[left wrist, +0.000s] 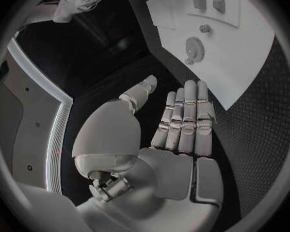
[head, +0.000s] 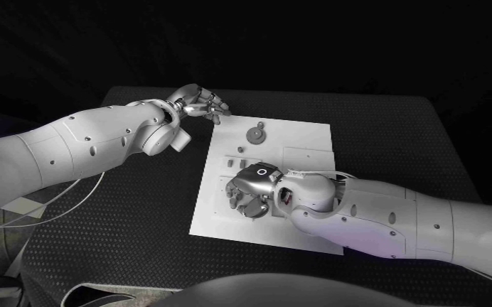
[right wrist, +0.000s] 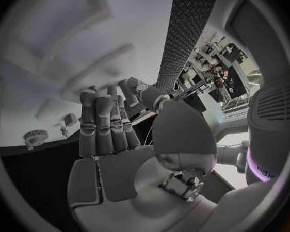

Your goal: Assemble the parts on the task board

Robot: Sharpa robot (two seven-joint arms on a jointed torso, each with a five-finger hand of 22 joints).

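The white task board (head: 303,140) lies in the middle of the black table. A grey gear (head: 255,135) sits on its far part, with a small peg (head: 243,151) just nearer. My right hand (head: 254,187) hovers palm down over the board's near left part and hides what lies beneath it. In the right wrist view its fingers (right wrist: 100,123) stretch out over the board (right wrist: 61,46) with nothing in them. My left hand (head: 201,104) hangs off the board's far left corner. In the left wrist view its fingers (left wrist: 187,116) are straight, the thumb apart, holding nothing.
The left wrist view shows the gear (left wrist: 195,46) and two small blocks (left wrist: 208,4) further along the board (left wrist: 248,62). A thin square plate lies on the board's right half. Black table (head: 134,207) spreads on all sides of the board.
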